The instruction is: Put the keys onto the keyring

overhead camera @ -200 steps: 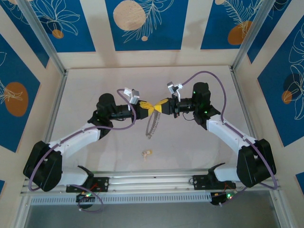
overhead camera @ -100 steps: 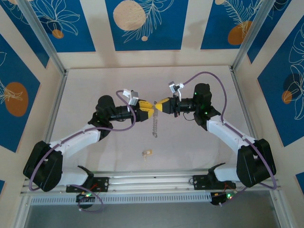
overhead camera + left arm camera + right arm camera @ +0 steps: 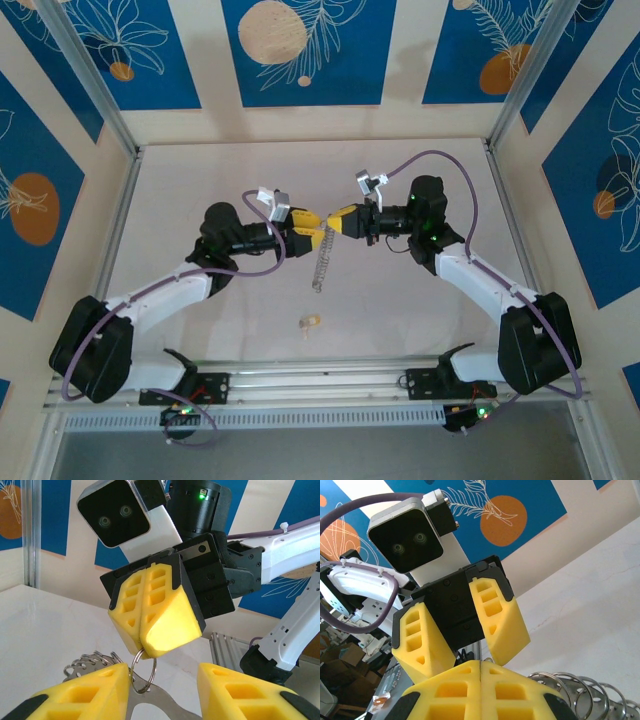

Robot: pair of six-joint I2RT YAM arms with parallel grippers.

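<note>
Since the floppy keyring [image 3: 321, 264] hangs from the clamped right gripper [image 3: 143, 648] alone, with the left gripper [image 3: 162, 674] spread apart, it could slip to the worktop [image 3: 420, 320].

One left pincer [image 3: 311, 233], one right pincer [image 3: 334, 221], one grey keyring [image 3: 320, 265], one pale-gold key [image 3: 311, 322].

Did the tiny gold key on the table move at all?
No. The little key lies on the same spot of the table as before, just as far from the metal rail at the near edge.
</note>
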